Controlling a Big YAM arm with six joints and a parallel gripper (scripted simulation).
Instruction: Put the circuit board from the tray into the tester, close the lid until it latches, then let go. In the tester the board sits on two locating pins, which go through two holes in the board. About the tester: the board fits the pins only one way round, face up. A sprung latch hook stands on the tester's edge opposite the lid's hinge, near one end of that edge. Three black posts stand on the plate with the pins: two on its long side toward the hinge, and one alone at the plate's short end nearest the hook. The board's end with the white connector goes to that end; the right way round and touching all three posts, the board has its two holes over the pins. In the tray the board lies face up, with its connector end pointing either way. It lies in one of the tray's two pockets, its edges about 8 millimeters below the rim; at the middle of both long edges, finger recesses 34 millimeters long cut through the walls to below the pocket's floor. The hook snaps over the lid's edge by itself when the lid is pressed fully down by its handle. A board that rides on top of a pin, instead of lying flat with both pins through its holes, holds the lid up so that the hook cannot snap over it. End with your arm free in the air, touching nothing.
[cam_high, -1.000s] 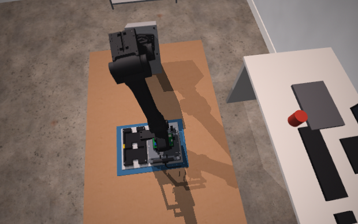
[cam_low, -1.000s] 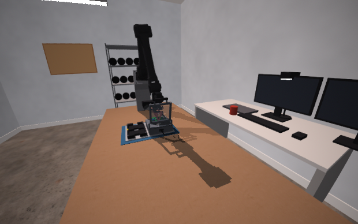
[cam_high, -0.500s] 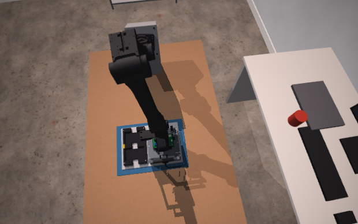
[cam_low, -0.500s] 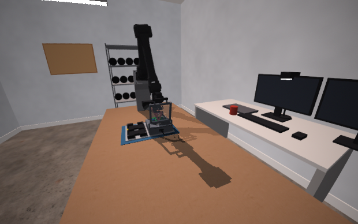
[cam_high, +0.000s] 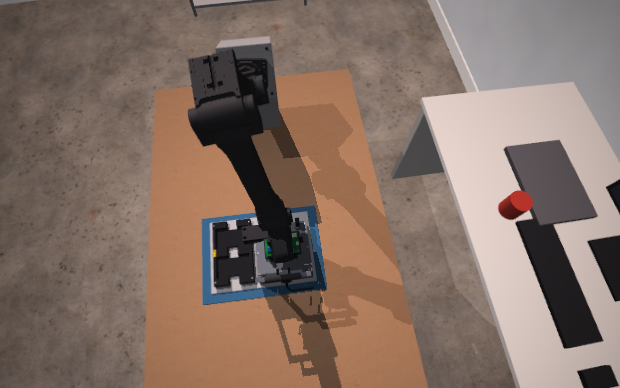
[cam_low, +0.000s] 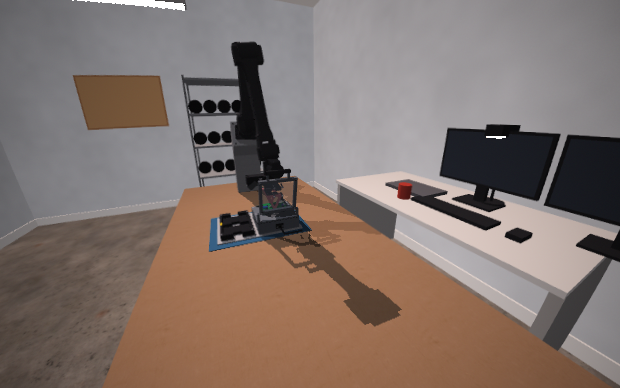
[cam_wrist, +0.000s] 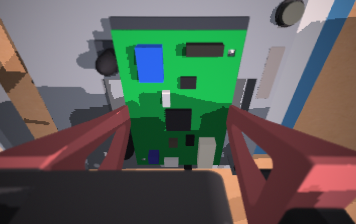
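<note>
Here we are over the grey box-shaped tester (cam_high: 261, 268) (cam_low: 281, 223), and the green rectangular circuit board (cam_high: 296, 243) (cam_low: 267, 206) (cam_wrist: 212, 90) is inside it, face up, away from the black two-pocket tray (cam_high: 235, 266) (cam_low: 234, 228).

Look at the placing: its white connector (cam_wrist: 206, 151) faces the lone-post end, and a long edge runs beside a round black post (cam_wrist: 106, 63), apparently to bring the holes over the pins. It looks seated, though flatness needs checking.

The board lies between the red-fingered gripper's (cam_low: 272, 198) (cam_wrist: 179, 110) part-spread tips, at mid-length; straddling it keeps the fingers square. Whether they pinch its edges, I can't tell. The clear framed lid (cam_low: 278, 194) stands raised; clearing the fingers should come before closing it.
</note>
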